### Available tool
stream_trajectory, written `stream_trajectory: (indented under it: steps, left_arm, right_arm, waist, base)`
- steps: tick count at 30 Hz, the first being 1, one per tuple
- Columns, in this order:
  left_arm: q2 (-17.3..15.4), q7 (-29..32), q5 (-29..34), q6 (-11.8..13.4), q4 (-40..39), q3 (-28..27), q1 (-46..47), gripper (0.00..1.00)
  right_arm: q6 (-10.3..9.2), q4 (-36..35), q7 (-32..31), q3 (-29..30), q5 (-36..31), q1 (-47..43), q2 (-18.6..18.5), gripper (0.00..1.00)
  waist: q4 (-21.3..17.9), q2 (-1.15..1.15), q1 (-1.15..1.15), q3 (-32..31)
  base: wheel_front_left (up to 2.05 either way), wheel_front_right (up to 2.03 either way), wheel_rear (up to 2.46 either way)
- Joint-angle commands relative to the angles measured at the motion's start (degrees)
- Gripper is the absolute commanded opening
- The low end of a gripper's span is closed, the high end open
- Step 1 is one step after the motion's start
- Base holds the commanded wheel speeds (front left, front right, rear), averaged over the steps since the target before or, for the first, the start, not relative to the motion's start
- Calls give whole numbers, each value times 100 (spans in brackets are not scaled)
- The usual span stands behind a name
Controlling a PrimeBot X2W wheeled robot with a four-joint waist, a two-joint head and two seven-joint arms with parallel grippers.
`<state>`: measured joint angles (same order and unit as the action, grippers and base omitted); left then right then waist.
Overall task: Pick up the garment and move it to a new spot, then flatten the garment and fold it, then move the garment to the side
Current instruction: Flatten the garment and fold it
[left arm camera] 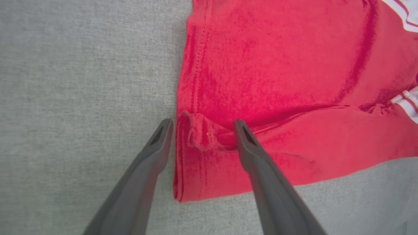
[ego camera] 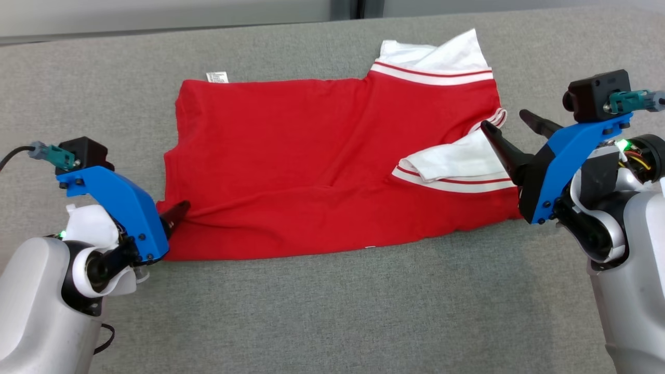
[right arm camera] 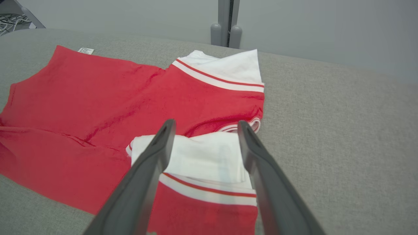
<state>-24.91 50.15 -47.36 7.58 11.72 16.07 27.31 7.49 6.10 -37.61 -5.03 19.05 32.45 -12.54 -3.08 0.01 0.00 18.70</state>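
I see the red garment (ego camera: 291, 166) lying folded flat across the middle of the grey cloth-covered table (ego camera: 332, 317), with its white, red-striped sleeves at my right end and a small white label (ego camera: 217, 77) at the far left corner. My left arm reaches in low from the lower left, and the left gripper (left arm camera: 203, 124) stands wide, one finger over bare table and the other over a small ruck at the garment's near left corner, gripping nothing. My right arm comes in raised from the right, the right gripper (right arm camera: 206, 123) likewise spread and empty, fingers pointing over the nearer white sleeve (right arm camera: 202, 156)
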Motion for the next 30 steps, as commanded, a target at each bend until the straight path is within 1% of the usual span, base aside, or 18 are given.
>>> stream_trajectory:
  steps: [1,3,6,8,10,11,13,14,17,20,21,25,30]
  left_arm:
    - [-39,-126,86,-19,9,-13,-3,100]
    - [-94,-342,194,-39,-16,-26,-125,100]
    - [-136,-795,360,21,-139,-102,-391,100]
    - [-168,-1219,537,89,-268,-169,-642,100]
    - [-197,-1751,824,198,-396,-181,-941,100]
    - [-165,-2014,976,279,-443,-160,-1110,100]
    - [33,-2514,1145,413,-528,-120,-1408,100]
    - [101,-2742,1240,442,-541,-75,-1518,100]
    - [306,-3375,1468,521,-493,27,-1721,100]
    - [484,-3848,1674,545,-282,160,-1767,100]
    - [546,-4071,1770,502,-96,242,-1703,100]
    - [671,-4303,1828,442,154,317,-1576,100]
    - [804,-4464,1917,348,627,462,-1280,100]
  right_arm:
    - [1,-4,92,0,20,48,3,100]
    - [1,-39,156,9,14,-55,-40,100]
    - [1,-138,136,109,-38,-341,-101,100]
    - [1,-253,114,238,-160,-567,-133,100]
    - [1,-380,206,451,-288,-845,-57,100]
    - [1,-434,244,582,-328,-1003,36,100]
    - [1,-523,371,853,-428,-1285,197,100]
    - [1,-563,440,972,-476,-1414,275,100]
    - [1,-593,682,1302,-624,-1707,500,100]
    - [1,-513,925,1579,-830,-1887,712,100]
    - [1,-403,1046,1650,-897,-1936,805,100]
    - [1,-190,1215,1672,-943,-1928,888,100]
    - [1,303,1356,1689,-1164,-1750,946,100]
  waist:
    - [12,-1,0,-54]
    - [33,-1,0,-132]
    - [65,-1,0,-247]
    - [88,-1,0,-305]
    - [112,-1,0,-350]
    - [122,-1,0,-359]
    - [146,-1,0,-367]
    - [164,-1,0,-368]
    - [213,-1,0,-371]
    - [255,-1,0,-376]
    - [264,-1,0,-379]
    - [263,-1,0,-374]
    - [242,-1,0,-335]
  base:
    - [0,0,0]
    - [0,0,0]
    - [0,0,0]
    - [0,0,0]
    - [0,0,0]
    - [0,0,0]
    - [0,0,0]
    - [0,0,0]
    - [0,0,0]
    - [0,0,0]
    - [0,0,0]
    - [0,0,0]
    - [0,0,0]
